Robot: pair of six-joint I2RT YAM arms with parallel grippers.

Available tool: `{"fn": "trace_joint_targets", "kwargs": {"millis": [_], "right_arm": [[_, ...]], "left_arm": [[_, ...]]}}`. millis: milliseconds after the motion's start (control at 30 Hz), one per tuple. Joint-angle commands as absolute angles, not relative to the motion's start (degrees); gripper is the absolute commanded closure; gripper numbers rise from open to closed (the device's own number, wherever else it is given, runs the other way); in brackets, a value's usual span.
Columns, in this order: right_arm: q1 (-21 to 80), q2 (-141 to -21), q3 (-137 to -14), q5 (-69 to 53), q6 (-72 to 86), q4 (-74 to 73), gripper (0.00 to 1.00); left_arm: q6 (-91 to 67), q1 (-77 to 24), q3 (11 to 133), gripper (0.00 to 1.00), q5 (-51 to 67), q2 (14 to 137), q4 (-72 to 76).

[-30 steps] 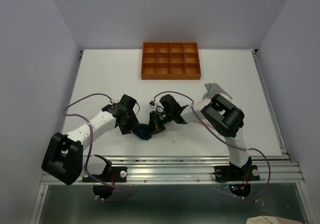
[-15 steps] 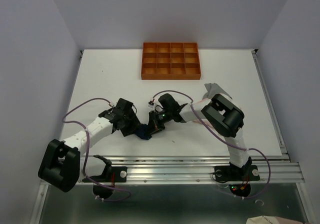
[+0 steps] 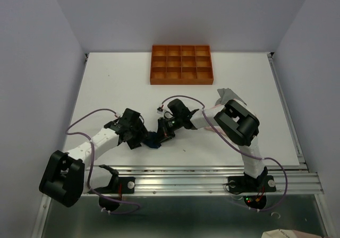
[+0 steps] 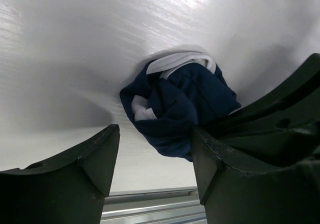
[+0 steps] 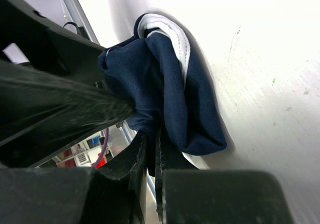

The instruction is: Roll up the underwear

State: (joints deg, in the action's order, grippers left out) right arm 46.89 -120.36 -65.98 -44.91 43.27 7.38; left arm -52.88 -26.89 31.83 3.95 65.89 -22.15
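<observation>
Lower middle of the top view: navy underwear [image 3: 153,141] sits bunched up on the white table [image 3: 106,89], squeezed between the two wrists, so barely a sliver of it shows from above
Closer look: in the left wrist view it's a crumpled wad, white trim [image 4: 176,61] curling over its top edge
Right gripper [image 3: 162,134]: clamped tight on the navy underwear, with a fold pinched between its fingers at the bottom of the right wrist view
Left gripper [image 3: 142,138]: released, fingers standing apart with the wad just ahead of the gap, and the cloth brushes the right-hand finger
In the way: the right gripper's dark body fills the right side of the left wrist view, and the left one's dark finger blocks the upper left of the right wrist view
Orange tray [image 3: 181,82]: top centre, a grid of compartments, well apart from the action
Pale cloth [image 3: 227,95]: peeking out behind the right arm's elbow, right of centre
Purple cables [image 3: 79,122]: looping over both arms
Metal rail [image 3: 186,170]: runs along the near table edge
Readable writing: honestly can't make out any, it's all too small or blurry
</observation>
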Motion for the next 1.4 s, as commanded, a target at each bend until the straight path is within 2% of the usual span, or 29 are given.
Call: {"fn": "trace_joint_targets", "kwargs": {"millis": [0,100,167,200,267,367,433,533,733,967,1067,1167,1367], "right_arm": [[46.8,-122.0,-65.6,-34.6,39.8,0.7,0.99],[46.8,-121.7,-65.7,-34.6,39.1,0.5,0.99],[46.8,-121.6,-65.8,-34.7,38.2,0.4,0.99],[46.8,-121.6,-65.9,-34.7,37.8,0.2,0.99],[46.8,-121.4,-65.8,-34.9,36.8,0.2,0.96],[48.2,-119.9,-66.4,-34.4,31.2,-2.1,0.80],[48.2,-118.8,-66.9,-34.1,28.9,-3.0,0.69],[48.2,-115.6,-66.9,-33.7,24.9,-2.9,0.53],[48.2,-106.8,-64.7,-30.1,17.2,-0.7,0.41],[49.5,-98.4,-58.5,-29.1,9.6,8.8,0.39],[53.5,-95.8,-57.6,-23.5,3.4,7.7,0.39],[59.1,-95.8,-58.3,-11.7,-3.2,6.4,0.39],[64.8,-97.6,-59.9,-2.7,-7.6,6.6,0.40]], "left_arm": [[-53.6,-26.7,30.1,0.33,4.0,67.1,-20.6],[-54.6,-26.7,29.8,0.38,4.0,69.0,-18.4],[-55.1,-26.8,30.1,0.46,3.8,70.5,-17.1],[-55.4,-26.7,30.1,0.55,3.5,70.9,-17.1],[-55.4,-26.7,30.5,0.61,3.0,71.8,-17.3],[-55.9,-26.7,30.8,0.78,1.8,73.2,-17.7],[-55.8,-26.7,31.2,1.00,1.1,73.7,-18.1],[-54.8,-26.7,31.5,1.00,0.6,73.9,-18.1],[-53.4,-26.5,30.6,1.00,1.9,71.8,-16.0],[-52.6,-24.7,31.4,1.00,5.0,74.2,-15.0],[-51.9,-22.9,32.3,1.00,8.8,76.1,-15.6],[-51.2,-21.7,34.3,1.00,11.1,79.7,-17.6],[-51.3,-21.5,37.8,1.00,10.5,83.1,-23.8]]}}
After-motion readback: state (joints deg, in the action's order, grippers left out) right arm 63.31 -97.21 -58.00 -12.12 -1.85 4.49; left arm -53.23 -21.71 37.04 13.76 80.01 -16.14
